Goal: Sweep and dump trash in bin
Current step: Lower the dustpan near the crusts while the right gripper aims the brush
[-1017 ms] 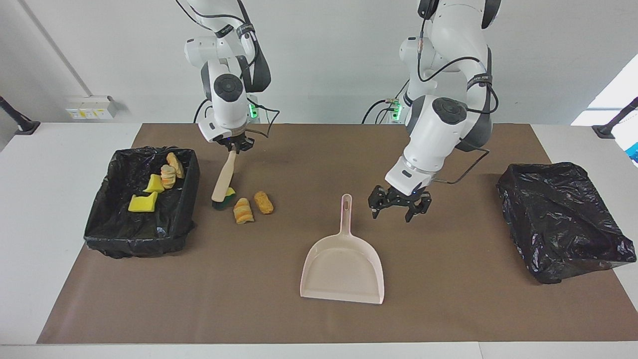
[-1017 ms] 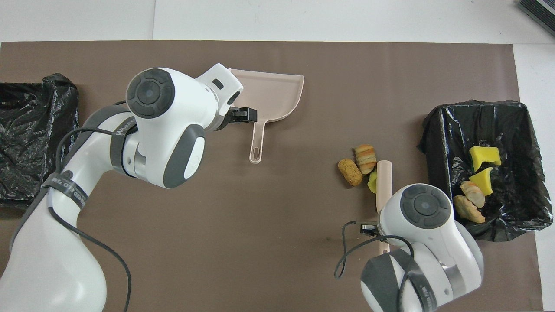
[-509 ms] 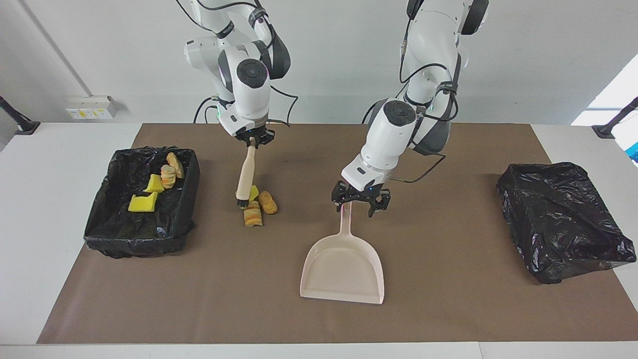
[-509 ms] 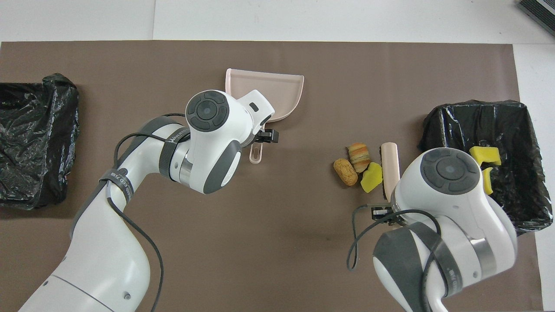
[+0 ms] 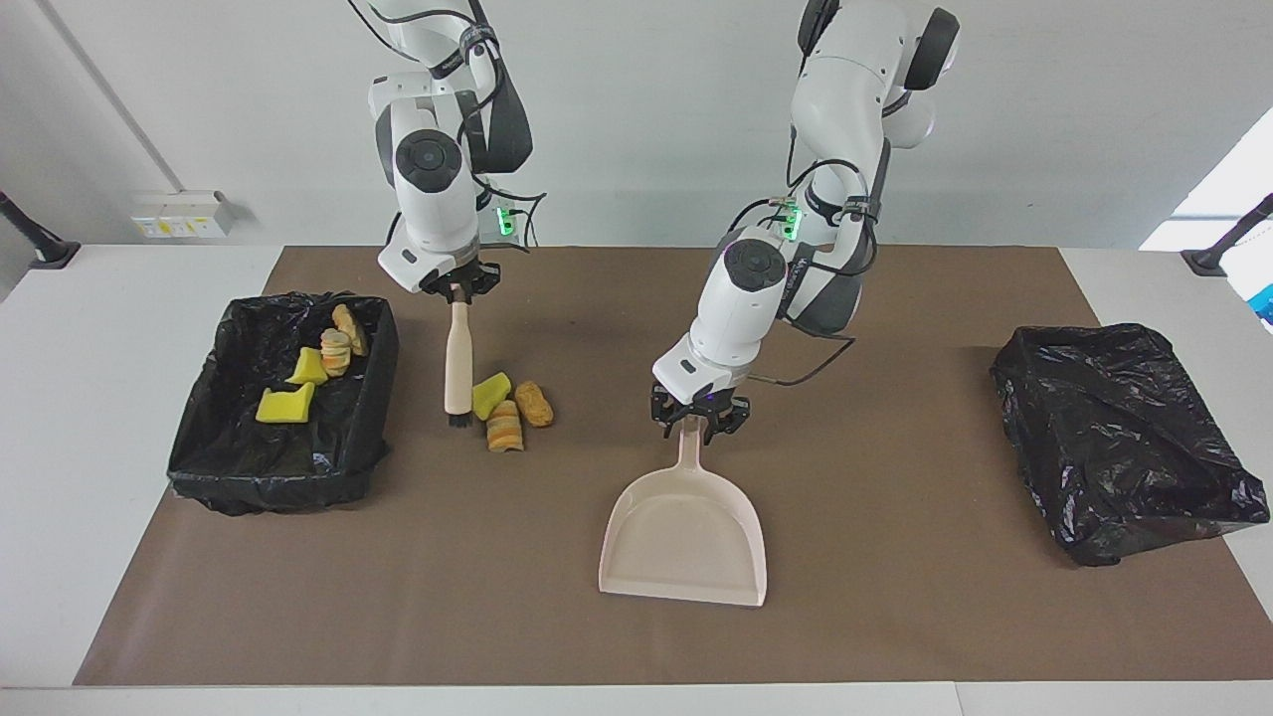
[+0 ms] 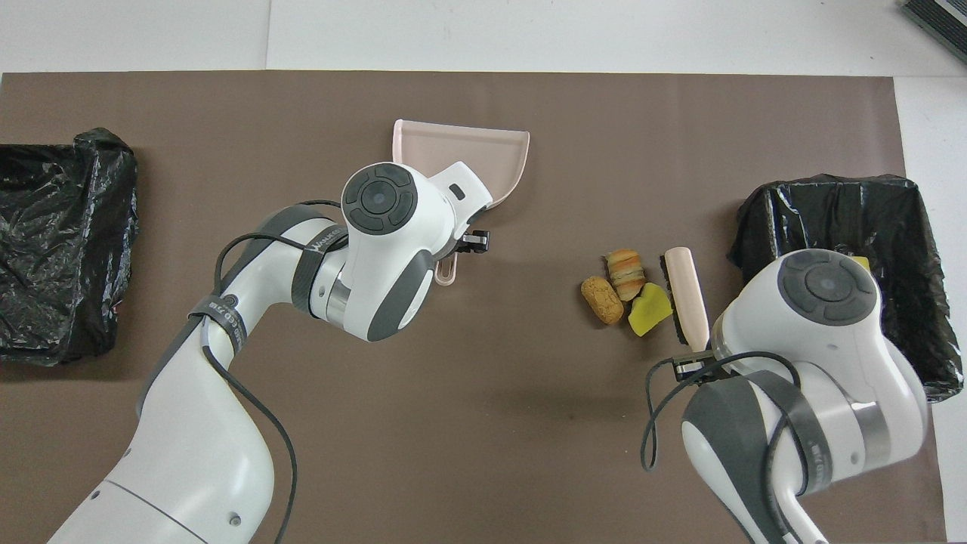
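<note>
Brown mat (image 5: 895, 617) over white worktop, plain wall at the robots' end.

- Black-lined bin (image 5: 199, 477) at right arm's end; four pieces of trash (image 5: 285, 406) inside.
- Right hand (image 5: 458, 286) clenched on top of brush (image 5: 457, 368). Brush slanted well over, bristles down at the mat beside the bin; touching the mat or not, cannot tell.
- Three loose scraps (image 5: 505, 428) on the mat just beside the bristles, between brush and dustpan (image 5: 686, 537): one yellow, two orange-tan.
- Dustpan flat on the mat mid-worktop, handle toward the robots, mouth pointing away from them and not at the scraps. Empty.
- Left hand (image 5: 699, 418) down on the handle's end. Clamped or merely around it: cannot tell.
- Crumpled black bag (image 5: 1114, 438) at left arm's end, untouched.

Step judged: taking up the dustpan, brush staged for the sweep. Next move calls for a firm hold on the handle, then turning the mouth toward the scraps with its lip flat on the mat, close enough for one short brush stroke.
</note>
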`<action>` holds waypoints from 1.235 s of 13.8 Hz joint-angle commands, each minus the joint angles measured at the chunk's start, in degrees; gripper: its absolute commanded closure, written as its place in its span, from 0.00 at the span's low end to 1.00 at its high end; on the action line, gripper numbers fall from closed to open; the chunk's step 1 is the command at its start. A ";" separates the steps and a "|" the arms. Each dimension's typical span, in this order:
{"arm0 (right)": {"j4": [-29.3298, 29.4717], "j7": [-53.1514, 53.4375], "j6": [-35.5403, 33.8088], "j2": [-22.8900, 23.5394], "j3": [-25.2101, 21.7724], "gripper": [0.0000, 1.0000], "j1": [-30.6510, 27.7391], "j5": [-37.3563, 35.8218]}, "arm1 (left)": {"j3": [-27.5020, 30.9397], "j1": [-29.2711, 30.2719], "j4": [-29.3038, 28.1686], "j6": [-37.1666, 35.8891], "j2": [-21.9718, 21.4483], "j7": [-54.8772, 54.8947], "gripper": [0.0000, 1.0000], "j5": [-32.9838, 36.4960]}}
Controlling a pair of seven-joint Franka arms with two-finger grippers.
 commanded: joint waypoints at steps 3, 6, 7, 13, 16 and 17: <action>-1.48 -3.57 2.91 -0.83 0.53 1.00 -1.16 0.36 | 0.86 0.77 0.75 -9.31 -2.08 -1.18 1.00 -0.47; -4.98 -4.80 6.94 -0.30 0.36 1.00 -1.51 0.27 | 1.03 2.88 0.05 -14.68 -6.30 7.83 1.00 -0.55; -6.91 -4.97 9.48 -0.21 0.36 1.00 -1.95 0.27 | 0.95 3.49 -0.30 -17.49 -7.97 11.53 1.00 -0.55; -6.50 -7.62 10.66 0.23 0.44 1.00 -5.56 0.36 | 0.94 4.73 -11.10 -24.45 -18.77 29.90 1.00 -0.64; -1.85 -5.16 5.21 0.49 0.79 1.00 -3.98 1.76 | 1.03 4.99 -15.67 -26.48 -21.77 37.48 1.00 -0.64; -1.83 -5.50 5.81 0.49 0.71 1.00 -3.54 1.68 | 1.03 4.99 -17.17 -25.96 -22.48 38.54 1.00 -0.64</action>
